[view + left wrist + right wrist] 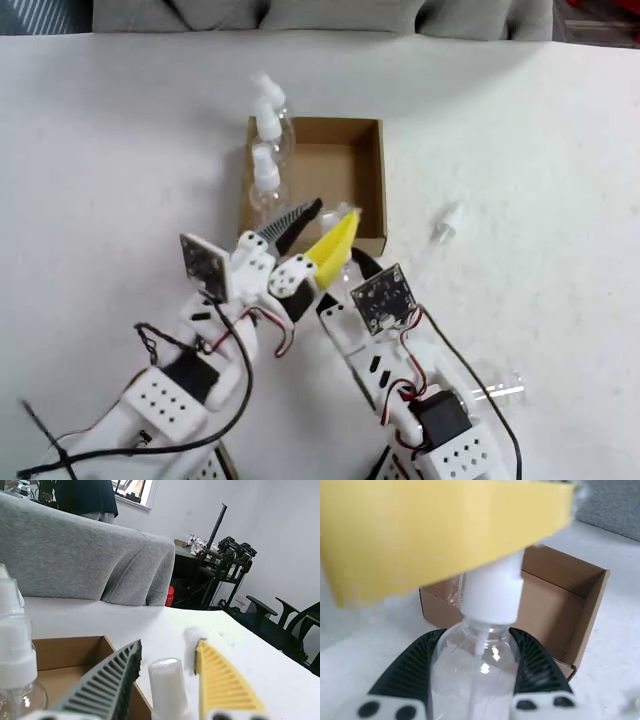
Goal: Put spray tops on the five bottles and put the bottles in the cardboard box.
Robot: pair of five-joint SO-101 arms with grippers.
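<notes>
High view: cardboard box (380, 180) sits mid-table (120, 150), open side up. At least two capped bottles (268, 135) stand in a row at its left wall in the picture. Left gripper (333, 212) is over the box's near wall, grey and yellow fingers spread in a V. Right arm (400, 345) comes in just beside it, its gripper end under the left one. A loose spray top (445, 225) lies on the table right of the box. A clear bottle on its side (495, 385) is beside the right arm, faint.

Left wrist view: left gripper (169, 644) is open. The white spray top (167, 685) stands between its fingers with a gap showing on each side. The box (65, 647) is behind the grey finger. One capped bottle (15, 655) is at the box's edge. A grey cushion (75, 560) lies past the table.

Right wrist view: right gripper (477, 635) is clamped on the clear bottle (475, 680), a black finger against each side of the shoulder, and the bottle is upright. The spray top (492, 595) is seated on the neck. The left gripper's yellow finger (435, 530) crosses just above it. The box (560, 600) is right behind the bottle. Cannot tell whether the top is screwed down.
</notes>
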